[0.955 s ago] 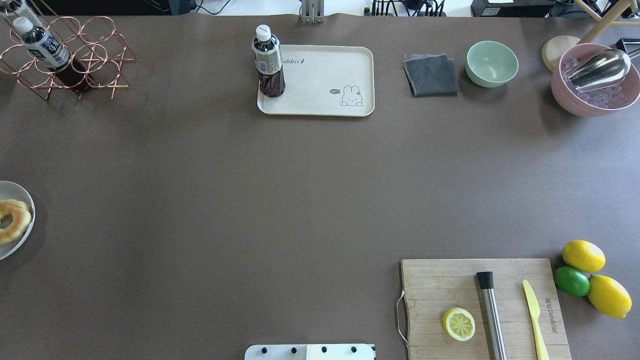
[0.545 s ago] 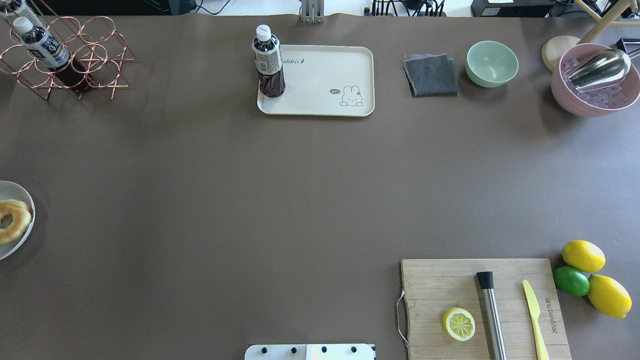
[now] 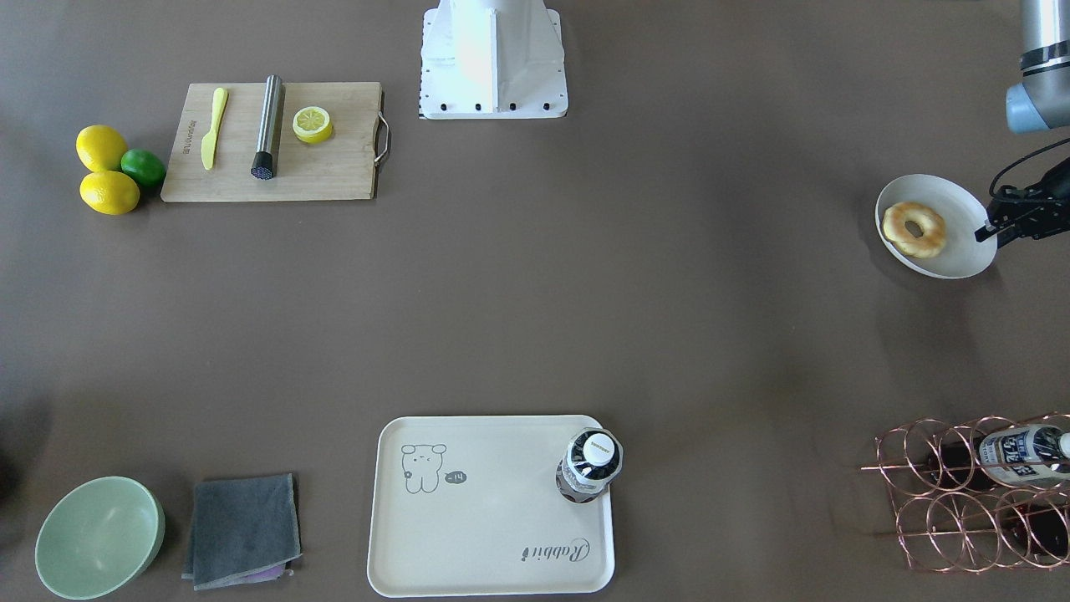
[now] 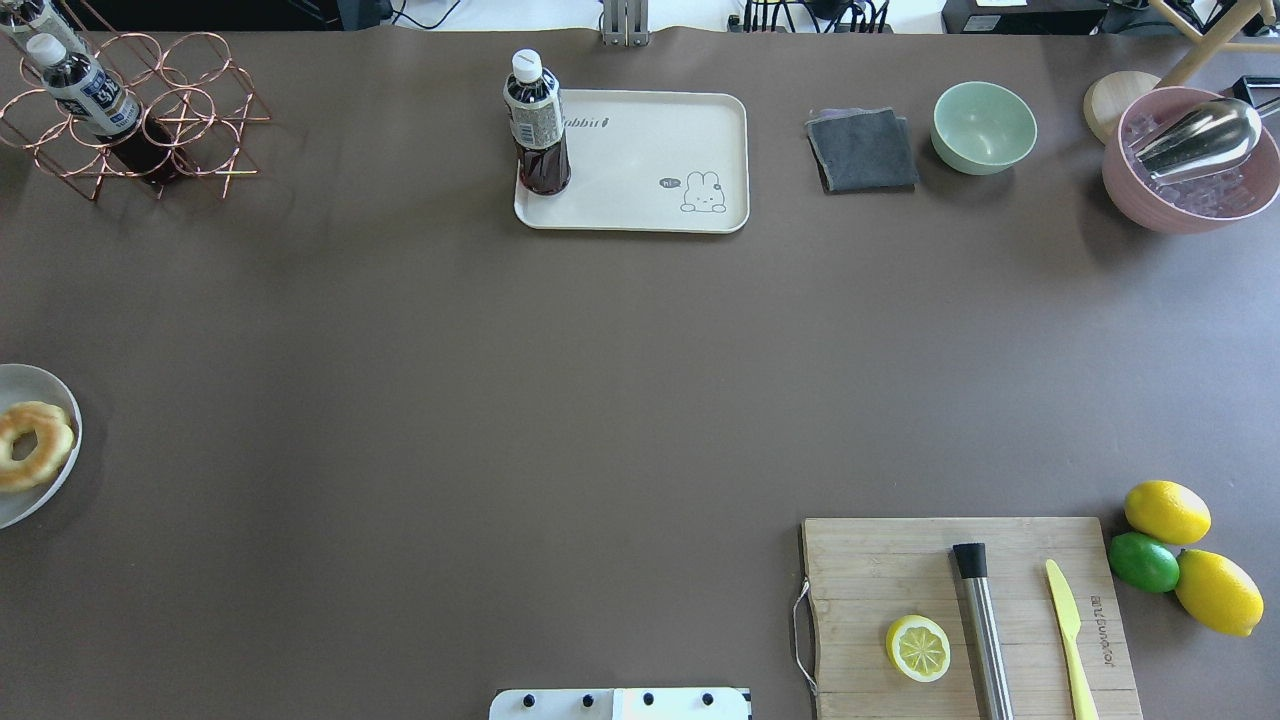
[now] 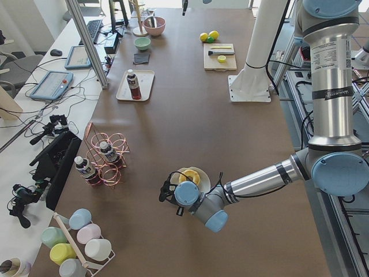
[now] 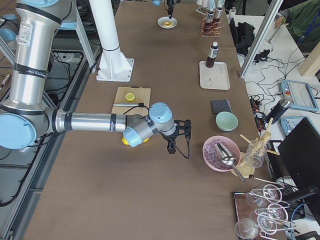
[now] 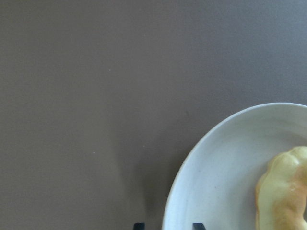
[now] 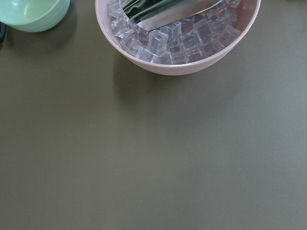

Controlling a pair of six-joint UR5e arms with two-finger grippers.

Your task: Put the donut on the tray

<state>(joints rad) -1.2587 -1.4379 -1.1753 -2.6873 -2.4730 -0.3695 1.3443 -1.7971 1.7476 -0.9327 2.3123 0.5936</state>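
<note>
The donut (image 3: 914, 229) lies on a round white plate (image 3: 953, 261) at the table's left edge; it also shows in the overhead view (image 4: 30, 445) and in the left wrist view (image 7: 283, 191). My left gripper (image 3: 985, 236) is at the plate's outer rim, and its two fingertips (image 7: 139, 225) stand close together with the rim (image 7: 192, 158) between them. The cream tray (image 4: 640, 190) lies at the far middle with a dark bottle (image 4: 537, 125) standing on its corner. My right gripper (image 6: 176, 147) hangs above the table near the pink ice bowl; it is wide open.
A copper wire rack (image 4: 130, 110) with bottles stands far left. A grey cloth (image 4: 862, 150), a green bowl (image 4: 984, 127) and a pink ice bowl (image 4: 1190, 160) are far right. A cutting board (image 4: 880, 560) with a lemon half (image 4: 918, 648) is near right.
The plate with the donut has slid a little toward the table's middle in the overhead view. Nothing else has moved.
</note>
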